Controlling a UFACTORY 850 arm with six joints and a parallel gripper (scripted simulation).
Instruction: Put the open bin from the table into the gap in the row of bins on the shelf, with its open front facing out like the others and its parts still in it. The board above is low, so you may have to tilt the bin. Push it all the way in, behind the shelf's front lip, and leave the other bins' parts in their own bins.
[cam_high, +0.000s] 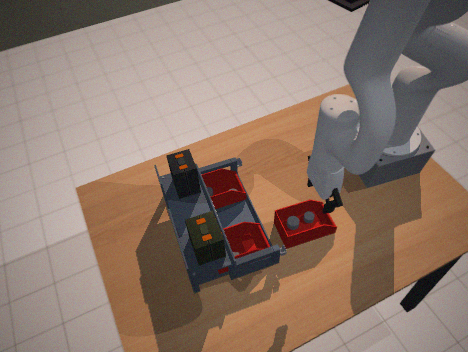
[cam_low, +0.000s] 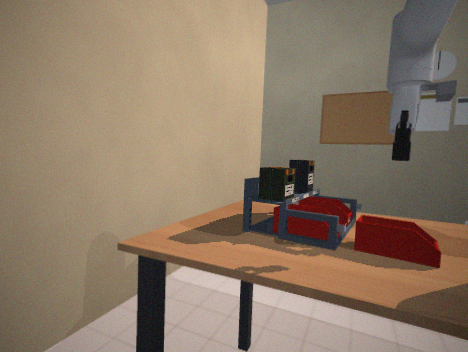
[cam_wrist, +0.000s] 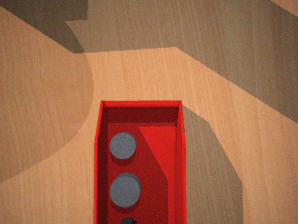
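From up top, the wooden desk (cam_high: 125, 210) carries a grey-blue shelf (cam_high: 176, 235) with two red bins, one at the far end (cam_high: 223, 187) and one at the near end (cam_high: 246, 241), with a gap between them. Two dark boxes (cam_high: 183, 173) (cam_high: 205, 238) sit on its top board. The loose red bin (cam_high: 305, 223) holds two grey round parts (cam_high: 300, 219) and sits just beside the shelf. The pincer (cam_high: 332, 202), spread wide and holding nothing, is high above the middle of the bin.

Smooth pale-grey arm (cam_high: 380, 80), black gripper (cam_high: 332, 202)
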